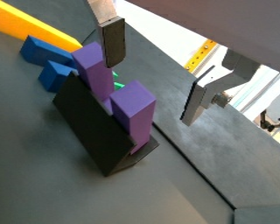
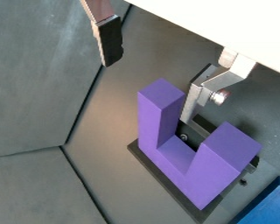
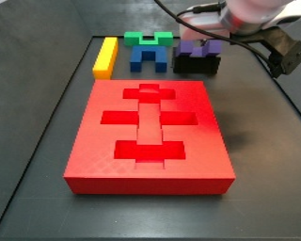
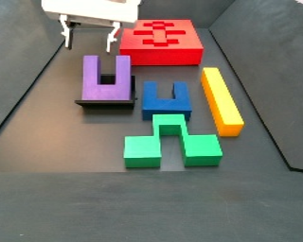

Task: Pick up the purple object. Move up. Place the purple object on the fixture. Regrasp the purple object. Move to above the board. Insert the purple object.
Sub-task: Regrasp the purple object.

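The purple object [image 1: 116,94] stands on the black fixture [image 1: 94,131] with its two prongs pointing up; both side views show it there [image 3: 199,47] [image 4: 107,79]. My gripper [image 1: 154,70] hangs open just above and slightly to one side of the block, and nothing is between its fingers [image 2: 108,39]. In a wrist view one prong [image 2: 161,109] rises close to a silver finger without clearly touching it. The red board [image 3: 147,132] with its cross-shaped cut-outs lies apart from the fixture [image 4: 106,101], and the gripper [image 4: 91,36] is near the fixture.
A blue arch block [image 4: 169,98], a green notched block [image 4: 170,139] and a long yellow bar [image 4: 220,96] lie beside the fixture. The dark floor ends in raised side walls. A yellow ruler strip [image 1: 201,54] shows beyond the floor edge.
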{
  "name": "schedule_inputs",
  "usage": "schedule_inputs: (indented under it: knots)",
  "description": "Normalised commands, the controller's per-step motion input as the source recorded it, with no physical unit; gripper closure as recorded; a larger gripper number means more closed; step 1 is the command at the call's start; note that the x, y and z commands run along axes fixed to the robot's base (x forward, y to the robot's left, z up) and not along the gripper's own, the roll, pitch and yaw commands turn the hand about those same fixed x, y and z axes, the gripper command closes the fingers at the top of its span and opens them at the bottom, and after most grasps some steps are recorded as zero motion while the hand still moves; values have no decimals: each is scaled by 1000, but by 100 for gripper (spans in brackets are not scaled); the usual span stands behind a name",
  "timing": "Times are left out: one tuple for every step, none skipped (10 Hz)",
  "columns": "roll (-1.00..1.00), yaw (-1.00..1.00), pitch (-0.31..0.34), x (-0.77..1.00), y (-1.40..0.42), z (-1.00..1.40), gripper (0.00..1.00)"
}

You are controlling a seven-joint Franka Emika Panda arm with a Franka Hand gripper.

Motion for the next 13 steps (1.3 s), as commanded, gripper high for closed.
schedule_inputs:
  knots:
    - [186,106,51,106,0,-246,0]
    - [194,117,54,114,0,-206,0]
    - [111,111,49,109,37,-154,0]
    - [0,129,46,151,177,-77,0]
    - [57,166,51,160,180,-186,0]
    - [94,160,57,169,149,-229,0]
    - [117,106,14,31,74,-249,0]
    - [9,63,9,46,40,-214,0]
    - [0,17,0,0,46,-146,0]
    - [0,0,0,0,0,0,0]
    - [0,0,0,0,0,0,100]
    - [0,0,0,0,0,0,100]
    - [0,0,0,0,0,0,100]
